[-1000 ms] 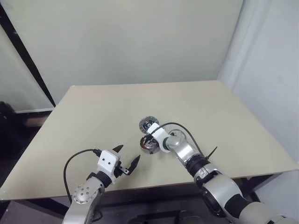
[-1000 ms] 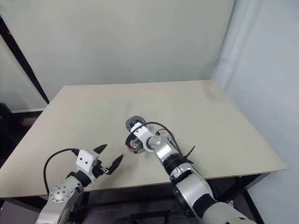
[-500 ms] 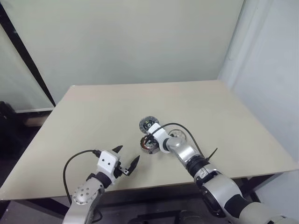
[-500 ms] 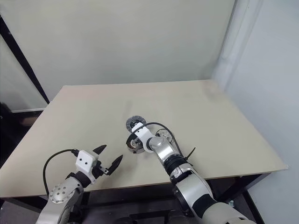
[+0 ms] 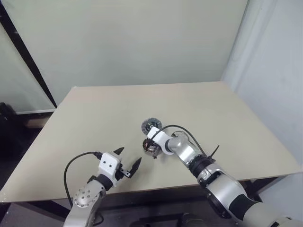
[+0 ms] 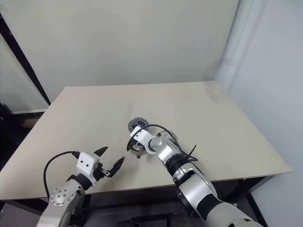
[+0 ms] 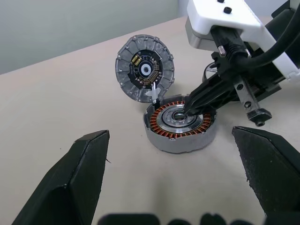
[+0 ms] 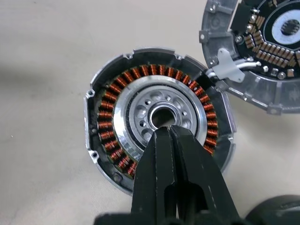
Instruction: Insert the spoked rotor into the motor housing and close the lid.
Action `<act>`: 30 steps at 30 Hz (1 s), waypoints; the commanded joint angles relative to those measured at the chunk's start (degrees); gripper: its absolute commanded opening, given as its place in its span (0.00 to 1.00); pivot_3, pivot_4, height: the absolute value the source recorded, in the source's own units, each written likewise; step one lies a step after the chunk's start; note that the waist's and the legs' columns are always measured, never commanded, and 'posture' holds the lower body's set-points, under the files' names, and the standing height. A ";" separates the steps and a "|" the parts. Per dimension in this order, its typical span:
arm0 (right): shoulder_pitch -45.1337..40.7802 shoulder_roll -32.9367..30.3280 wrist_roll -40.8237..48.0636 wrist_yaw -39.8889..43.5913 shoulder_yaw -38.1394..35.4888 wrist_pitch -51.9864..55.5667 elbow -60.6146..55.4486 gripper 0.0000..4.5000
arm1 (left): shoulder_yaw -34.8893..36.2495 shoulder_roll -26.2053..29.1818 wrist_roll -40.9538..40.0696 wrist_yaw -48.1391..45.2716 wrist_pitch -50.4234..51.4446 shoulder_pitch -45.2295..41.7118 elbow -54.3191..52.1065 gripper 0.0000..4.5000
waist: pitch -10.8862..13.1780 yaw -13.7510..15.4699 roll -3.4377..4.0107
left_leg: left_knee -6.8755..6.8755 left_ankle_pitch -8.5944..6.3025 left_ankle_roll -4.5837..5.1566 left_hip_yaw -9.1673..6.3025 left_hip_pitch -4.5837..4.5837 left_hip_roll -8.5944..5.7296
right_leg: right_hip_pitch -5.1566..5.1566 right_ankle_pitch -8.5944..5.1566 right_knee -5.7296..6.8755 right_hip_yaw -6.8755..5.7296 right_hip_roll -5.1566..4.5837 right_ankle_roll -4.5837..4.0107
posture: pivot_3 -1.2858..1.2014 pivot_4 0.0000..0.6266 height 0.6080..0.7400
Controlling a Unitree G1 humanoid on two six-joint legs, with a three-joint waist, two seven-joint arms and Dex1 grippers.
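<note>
The motor housing [image 8: 101,140] is a round metal cup with copper windings, standing near the table's middle front. Inside it lies the spoked rotor [image 8: 140,112], a bright silver ring with small holes round a hub. My right gripper [image 8: 164,130] is shut with nothing between its fingers, its tips pointing down at the rotor's central hole. The lid [image 7: 145,72], a dark disc with a toothed rim, lies just beyond the housing and touches its rim by a small white tab [image 8: 227,68]. My left gripper [image 5: 129,156] stands open near the front edge, apart from the housing.
The beige table [image 5: 94,113] has a wall behind it and a drop at its front edge [image 5: 156,187]. A black cable [image 5: 182,128] loops over my right wrist, close to the lid.
My right wrist has rolled a little above the housing, fingers still shut over the rotor. The housing, the lid and the left gripper have kept their places.
</note>
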 commanded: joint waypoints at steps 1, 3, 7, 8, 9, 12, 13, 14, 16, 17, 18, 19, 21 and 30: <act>-0.65 0.01 0.63 -0.96 -1.41 0.05 -1.62 0.01 | 0.12 -0.18 0.17 0.16 -1.18 -1.29 -0.57 1.00 | 0.00 -0.01 0.00 | 0.00 0.00 0.00 0.00 0.00 0.00 | 0.00 0.00 0.00 0.00 0.00 0.00 | 0.52 0.00 1.00; -0.52 0.47 1.65 -1.10 -2.45 -0.33 -2.20 0.01 | 0.13 -0.14 0.16 0.05 -1.24 -1.34 -0.52 1.00 | 0.00 -0.01 0.00 | 0.00 0.00 0.00 -0.01 0.00 0.00 | -0.01 0.00 0.01 0.00 0.01 0.00 | 0.52 0.00 1.00; -0.23 1.17 2.73 -1.66 -3.78 -1.59 -2.74 0.01 | 0.15 -0.04 0.15 -0.09 -1.24 -1.36 -0.50 1.00 | 0.00 -0.03 0.00 | 0.00 0.00 0.00 0.00 -0.02 0.00 | -0.02 0.00 0.00 0.00 0.01 0.00 | 0.52 0.00 1.00; -0.25 1.40 2.88 -1.91 -3.96 -1.73 -2.52 0.01 | 0.16 -0.02 0.15 -0.12 -1.22 -1.37 -0.51 1.00 | 0.00 -0.05 0.00 | 0.00 0.00 0.00 0.00 -0.03 0.00 | -0.03 0.00 0.00 0.00 0.01 0.00 | 0.52 0.00 1.00; -0.27 1.62 2.98 -2.17 -4.05 -1.95 -2.13 0.01 | 0.16 -0.01 0.15 -0.13 -1.18 -1.40 -0.53 1.00 | 0.00 -0.06 0.00 | 0.00 0.00 0.00 0.00 -0.03 0.00 | -0.03 0.00 0.00 0.00 0.01 0.00 | 0.52 0.00 1.00; -0.21 2.02 3.11 -2.44 -4.10 -2.21 -1.46 0.01 | 0.19 0.04 0.14 -0.15 -1.15 -1.45 -0.55 1.00 | 0.00 -0.09 0.00 | 0.00 0.00 0.00 0.00 -0.03 0.00 | -0.03 0.00 0.00 0.00 0.01 0.00 | 0.52 0.00 1.00; -0.08 2.23 3.38 -2.58 -4.36 -2.29 -1.42 0.01 | 0.22 0.06 0.14 -0.14 -1.15 -1.44 -0.56 1.00 | 0.00 -0.09 0.00 | 0.00 0.00 0.00 0.00 -0.03 0.00 | -0.03 0.00 0.00 0.00 0.01 0.00 | 0.52 0.00 1.00; -0.08 2.33 3.48 -2.16 -4.31 -2.29 -1.33 0.01 | 0.24 0.08 0.16 -0.14 -1.14 -1.43 -0.57 1.00 | 0.00 -0.09 0.00 | 0.00 0.00 0.00 0.00 -0.03 0.00 | -0.03 0.00 0.00 0.00 0.01 0.00 | 0.52 0.00 1.00; 0.04 2.53 3.69 -1.97 -4.38 -2.77 -1.16 0.10 | 0.27 0.13 0.16 -0.13 -1.09 -1.38 -0.64 1.00 | 0.00 -0.06 0.00 | 0.00 0.00 0.00 -0.01 -0.03 0.00 | -0.03 0.00 0.00 0.00 0.01 0.00 | 0.52 0.00 1.00; -0.11 2.44 3.34 -1.80 -4.00 -2.76 -0.92 0.12 | 0.29 0.13 0.16 -0.11 -1.06 -1.35 -0.68 1.00 | 0.00 -0.08 0.00 | 0.00 0.00 0.00 -0.01 -0.03 0.00 | -0.03 0.00 0.00 0.00 0.01 0.00 | 0.52 0.00 1.00; -0.23 2.34 3.05 -1.53 -3.67 -2.70 -0.70 0.19 | 0.30 0.13 0.15 -0.09 -1.05 -1.34 -0.70 1.00 | 0.00 -0.08 0.00 | 0.00 0.00 0.00 0.00 -0.03 0.00 | -0.03 0.00 0.00 0.00 0.01 0.00 | 0.52 0.00 1.00; -0.26 2.35 3.02 -1.52 -3.69 -2.71 -0.58 0.26 | 0.32 0.14 0.14 -0.08 -1.05 -1.33 -0.71 1.00 | 0.00 -0.07 0.00 | 0.00 0.00 0.00 0.00 -0.03 0.00 | -0.03 0.00 0.00 0.00 0.01 0.00 | 0.52 0.00 1.00; -0.20 2.48 3.28 -2.08 -4.20 -3.23 -0.46 0.42 | 0.34 0.15 0.13 -0.07 -1.04 -1.30 -0.78 1.00 | 0.00 -0.09 0.00 | 0.00 0.00 0.00 0.00 -0.04 0.00 | -0.03 0.00 0.00 0.00 0.01 0.00 | 0.52 0.00 1.00; -0.48 2.74 3.27 -2.98 -4.66 -4.35 0.61 0.65 | 0.27 0.14 0.16 -0.06 -1.05 -1.36 -0.94 1.00 | 0.00 -0.10 0.00 | 0.00 0.00 0.00 0.00 -0.03 0.00 | -0.03 0.00 0.00 0.00 0.01 0.00 | 0.52 0.00 1.00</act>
